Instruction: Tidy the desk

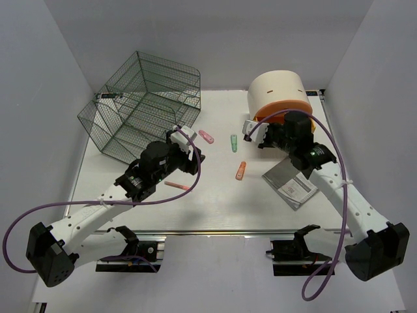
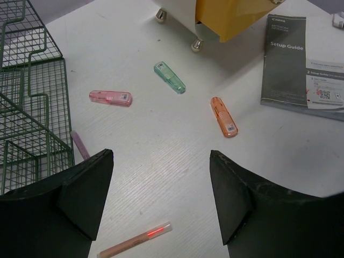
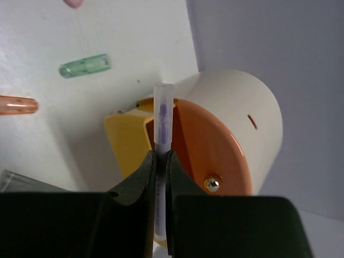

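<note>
Currently we log the desk [image 1: 221, 202] lying long axis left-right; right gripper [image 3: 161, 159] pinches a clear pen [image 3: 163, 107], tail hidden; left gripper [image 2: 161, 161] wide, empty.

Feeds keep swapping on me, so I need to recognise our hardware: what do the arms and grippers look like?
The left arm and right arm have white links and black joints. A purple cable loops along each. The left gripper and right gripper have plain matte black, wedge-shaped fingers.

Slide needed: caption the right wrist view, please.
Right hand shut on a purple pen, cream-and-orange drawer box just beyond.
</note>
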Robot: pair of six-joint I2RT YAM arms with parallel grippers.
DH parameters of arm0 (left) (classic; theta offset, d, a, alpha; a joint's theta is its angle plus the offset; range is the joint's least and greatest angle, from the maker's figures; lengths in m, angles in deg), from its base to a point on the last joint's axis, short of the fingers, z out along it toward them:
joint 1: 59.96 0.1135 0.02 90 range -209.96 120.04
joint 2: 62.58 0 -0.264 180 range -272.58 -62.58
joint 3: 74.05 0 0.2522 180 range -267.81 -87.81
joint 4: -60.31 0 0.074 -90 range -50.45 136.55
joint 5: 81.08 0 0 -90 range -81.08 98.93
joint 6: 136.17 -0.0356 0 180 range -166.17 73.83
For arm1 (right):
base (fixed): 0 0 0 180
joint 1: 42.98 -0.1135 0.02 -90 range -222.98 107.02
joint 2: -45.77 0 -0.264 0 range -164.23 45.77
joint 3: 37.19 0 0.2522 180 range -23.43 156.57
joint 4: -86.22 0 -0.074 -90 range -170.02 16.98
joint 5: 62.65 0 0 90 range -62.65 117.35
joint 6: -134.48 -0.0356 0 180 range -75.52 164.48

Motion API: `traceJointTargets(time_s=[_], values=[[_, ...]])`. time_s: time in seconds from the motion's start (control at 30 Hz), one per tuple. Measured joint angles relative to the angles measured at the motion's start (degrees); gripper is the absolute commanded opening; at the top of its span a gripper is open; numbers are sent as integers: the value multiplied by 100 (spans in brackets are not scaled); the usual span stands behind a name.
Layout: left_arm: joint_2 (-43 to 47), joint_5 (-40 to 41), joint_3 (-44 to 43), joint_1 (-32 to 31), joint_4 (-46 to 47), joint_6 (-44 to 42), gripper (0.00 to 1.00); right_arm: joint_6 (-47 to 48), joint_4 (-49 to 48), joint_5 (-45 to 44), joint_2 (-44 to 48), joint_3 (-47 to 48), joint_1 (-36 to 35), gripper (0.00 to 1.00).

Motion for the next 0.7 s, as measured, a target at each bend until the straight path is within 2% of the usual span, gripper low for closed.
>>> traceJointTargets(time_s=[0.33, 0.43, 0.47, 0.7], values=[[-15, 0, 0, 0, 0, 0, 82, 741, -568, -748, -691, 39, 310, 12], [-26, 0, 0, 0, 0, 0, 82, 940, -555, -826, -953, 131, 450, 19], [-33, 0, 0, 0, 0, 0, 82, 973, -551, -835, -1027, 179, 496, 25], [-116, -39, 0, 0, 0, 28, 82, 1106, -538, -835, -1440, 590, 793, 40]])
